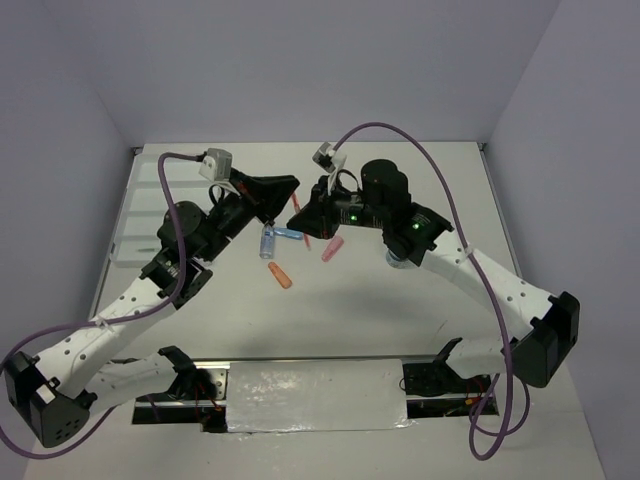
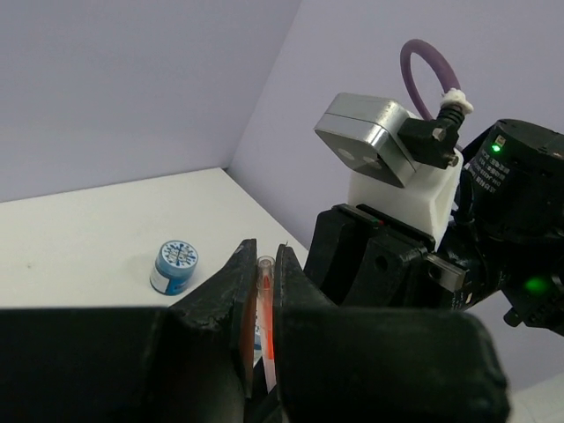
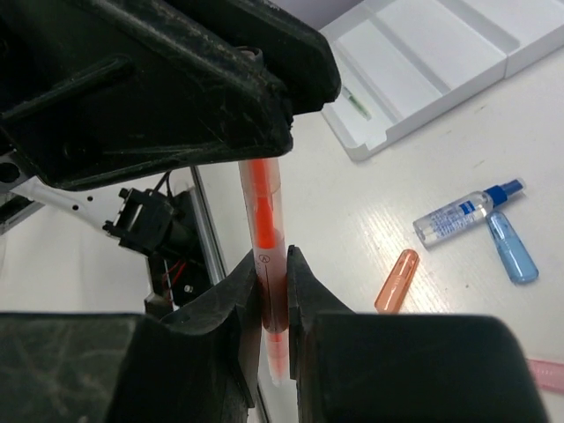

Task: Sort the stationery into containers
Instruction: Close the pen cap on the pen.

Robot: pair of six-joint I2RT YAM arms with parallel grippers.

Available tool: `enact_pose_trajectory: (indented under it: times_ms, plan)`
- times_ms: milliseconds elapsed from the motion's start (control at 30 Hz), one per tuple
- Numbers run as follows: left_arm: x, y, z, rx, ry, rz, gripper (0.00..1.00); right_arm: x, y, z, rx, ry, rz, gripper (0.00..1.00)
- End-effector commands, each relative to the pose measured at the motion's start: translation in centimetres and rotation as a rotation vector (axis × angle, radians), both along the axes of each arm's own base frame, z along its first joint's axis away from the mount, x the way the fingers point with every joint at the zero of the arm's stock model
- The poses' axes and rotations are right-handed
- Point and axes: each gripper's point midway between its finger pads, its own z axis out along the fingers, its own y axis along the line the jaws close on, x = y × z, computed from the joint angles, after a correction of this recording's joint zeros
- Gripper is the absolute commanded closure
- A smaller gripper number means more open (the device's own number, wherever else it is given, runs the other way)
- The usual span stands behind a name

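Both grippers are shut on one clear pen with an orange-red core (image 1: pixel 296 206), held in the air over the table's middle. My left gripper (image 2: pixel 264 253) clamps one end of the pen (image 2: pixel 265 304). My right gripper (image 3: pixel 273 257) clamps the other part of the pen (image 3: pixel 264 211), with the left gripper (image 3: pixel 176 88) just above it. On the table lie a clear bottle with a blue cap (image 3: pixel 463 211), a light blue piece (image 3: pixel 513 248), an orange piece (image 3: pixel 397 280) and a pink piece (image 1: pixel 333 250). The white tray (image 3: pixel 423 62) holds a thin green pen (image 3: pixel 357 103).
A blue-and-white jar stands on the table beyond the left gripper. Another jar shows partly under the right arm. The tray (image 1: pixel 140 205) sits at the far left of the table. Walls close in the back and sides.
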Motion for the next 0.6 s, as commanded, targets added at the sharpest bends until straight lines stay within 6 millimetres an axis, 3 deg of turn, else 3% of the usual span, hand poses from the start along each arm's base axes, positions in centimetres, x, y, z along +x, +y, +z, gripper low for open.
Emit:
enact_pose_trajectory:
  times_ms: [0,200,267,333,367,400,467,500,567]
  plan:
    - [-4.1,-3.2,-13.7,0.274,0.324,-0.216,1.00,2.5,-3.4,19.1,0.393,-0.406,-0.155,1.00]
    - [-5.7,-4.2,-16.5,0.298,0.368,-0.269,1.00,2.6,-3.6,21.2,0.403,-0.433,-0.139,1.00]
    - [-4.7,-3.3,-16.4,0.312,0.380,-0.190,1.00,2.3,-3.4,20.1,0.387,-0.423,-0.124,1.00]
    - [-4.1,-2.2,-14.5,0.311,0.362,-0.117,1.00,2.2,-3.3,18.8,0.372,-0.408,-0.113,1.00]
    - [-3.5,-1.4,-13.5,0.305,0.350,-0.065,1.00,1.7,-3.0,16.9,0.350,-0.383,-0.084,1.00]
    - [-3.0,-0.6,-10.9,0.276,0.312,-0.013,0.72,1.2,-2.7,16.1,0.342,-0.381,-0.068,1.00]
    - [-2.6,0.5,-8.9,0.263,0.285,0.041,0.52,0.2,-2.2,13.5,0.308,-0.351,-0.036,1.00]
    - [-2.2,1.3,-6.7,0.228,0.253,0.090,0.27,-0.4,-1.7,12.5,0.288,-0.349,-0.015,1.00]
    - [-2.0,2.3,-4.5,0.195,0.223,0.136,0.20,-0.9,-1.4,10.5,0.247,-0.338,-0.011,1.00]
